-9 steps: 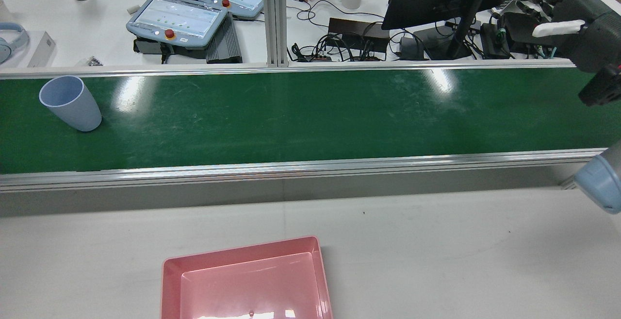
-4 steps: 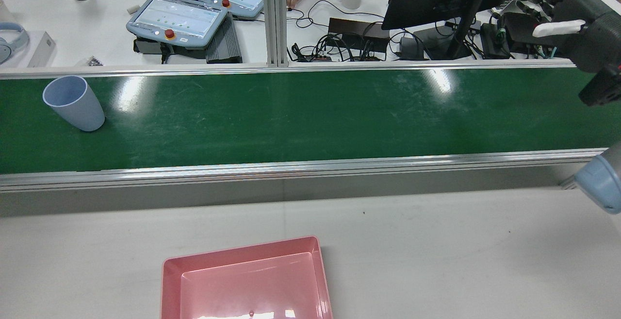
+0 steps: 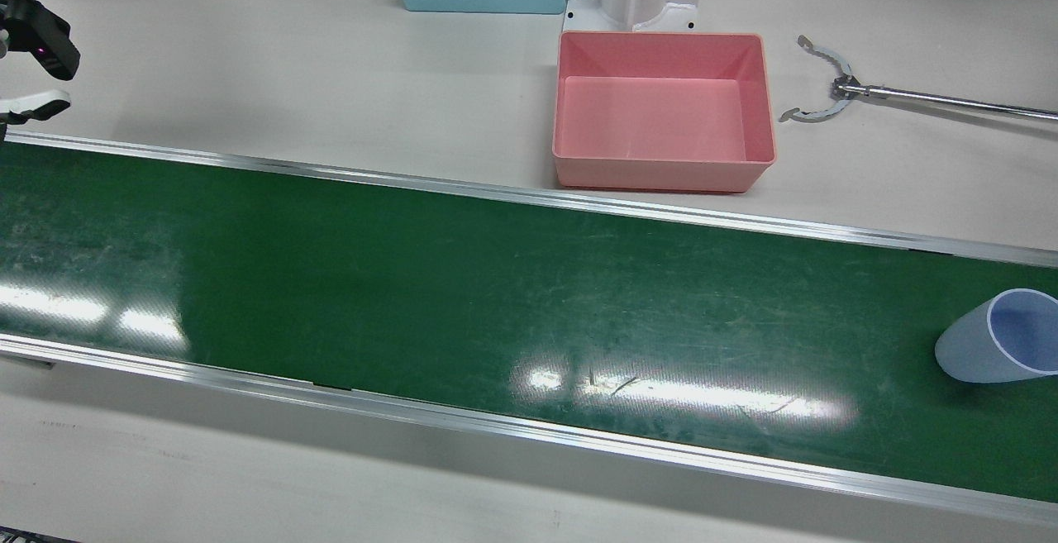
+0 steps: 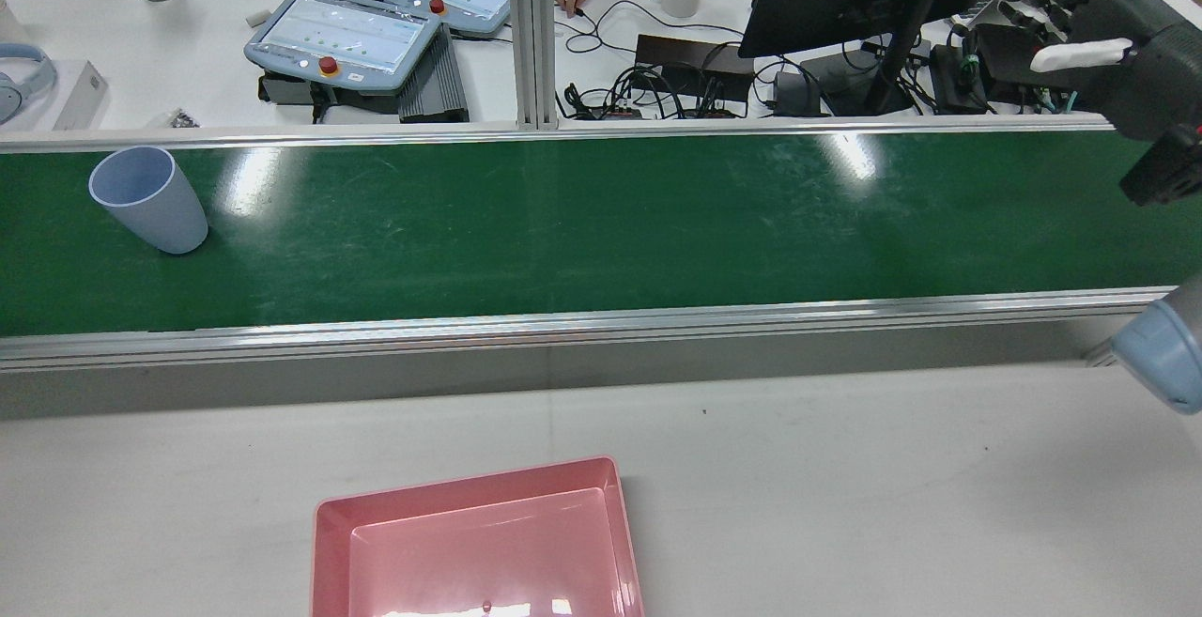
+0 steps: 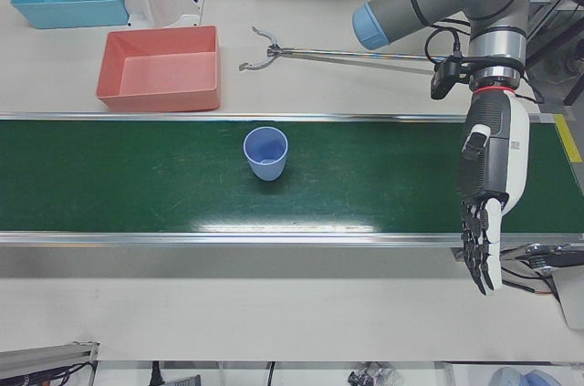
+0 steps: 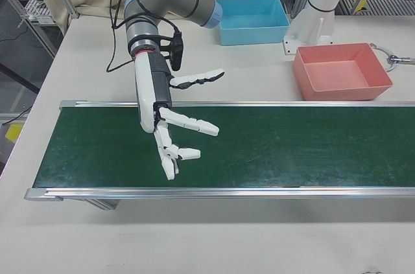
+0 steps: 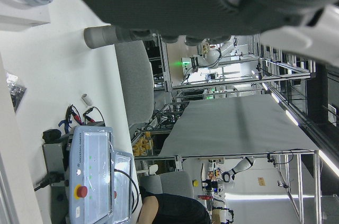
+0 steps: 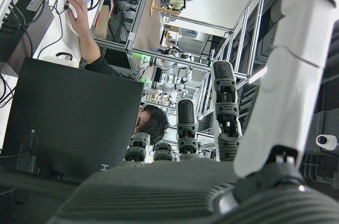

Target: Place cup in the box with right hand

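a pale blue cup stands upright on the green conveyor belt, untouched. the right hand hovers over the belt's other end, fingers spread wide, empty. the pink box sits beside the belt. the left hand hangs empty, fingers straight.

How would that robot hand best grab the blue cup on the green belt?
Probably around the side wall, from the side. The cup stands upright on the belt, mouth open upward, nothing crowding it. Its wall widens toward the rim, so fingers wrapped around mid-body should grip well. The right hand is open.
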### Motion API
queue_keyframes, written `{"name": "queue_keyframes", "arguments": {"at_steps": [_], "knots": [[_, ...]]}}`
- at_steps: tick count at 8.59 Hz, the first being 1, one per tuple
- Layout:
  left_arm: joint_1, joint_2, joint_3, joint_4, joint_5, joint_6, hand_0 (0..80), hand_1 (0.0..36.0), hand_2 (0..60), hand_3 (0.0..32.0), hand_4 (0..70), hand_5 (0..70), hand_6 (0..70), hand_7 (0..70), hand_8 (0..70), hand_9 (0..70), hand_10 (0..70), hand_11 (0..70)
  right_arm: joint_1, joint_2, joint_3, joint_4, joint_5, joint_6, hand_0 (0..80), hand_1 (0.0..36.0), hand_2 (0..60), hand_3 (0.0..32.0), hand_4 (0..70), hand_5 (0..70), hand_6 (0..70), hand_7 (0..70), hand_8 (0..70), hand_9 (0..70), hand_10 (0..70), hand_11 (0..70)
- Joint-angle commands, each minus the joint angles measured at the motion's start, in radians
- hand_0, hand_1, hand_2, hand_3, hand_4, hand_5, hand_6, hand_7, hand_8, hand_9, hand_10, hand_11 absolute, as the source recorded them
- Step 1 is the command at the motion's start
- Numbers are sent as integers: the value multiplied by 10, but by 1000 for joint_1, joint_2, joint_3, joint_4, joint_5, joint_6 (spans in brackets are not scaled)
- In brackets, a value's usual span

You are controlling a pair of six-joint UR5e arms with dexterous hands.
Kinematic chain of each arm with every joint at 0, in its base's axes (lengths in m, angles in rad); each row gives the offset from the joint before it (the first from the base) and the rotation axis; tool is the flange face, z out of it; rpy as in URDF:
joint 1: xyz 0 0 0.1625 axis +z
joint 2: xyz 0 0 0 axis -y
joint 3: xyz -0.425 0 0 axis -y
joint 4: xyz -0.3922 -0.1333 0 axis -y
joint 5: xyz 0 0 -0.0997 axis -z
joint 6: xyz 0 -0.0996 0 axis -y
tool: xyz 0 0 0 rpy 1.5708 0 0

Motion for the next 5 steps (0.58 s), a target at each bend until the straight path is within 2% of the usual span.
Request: {"name": "queue_keyframes", "arguments": {"at_steps": [1,5], "knots": [[1,2,0,2,0,1,0,0,0,0,0,0,0,0,0,0,0,0,-1,1,0,0,0,0,560,127,0,0,342,53,89,408,9,82,61,106],[0,0,0,0,0,1,0,0,0,0,0,0,0,0,0,0,0,0,-1,0,3,0,0,0,560,127,0,0,344,53,92,422,10,87,61,106]]}}
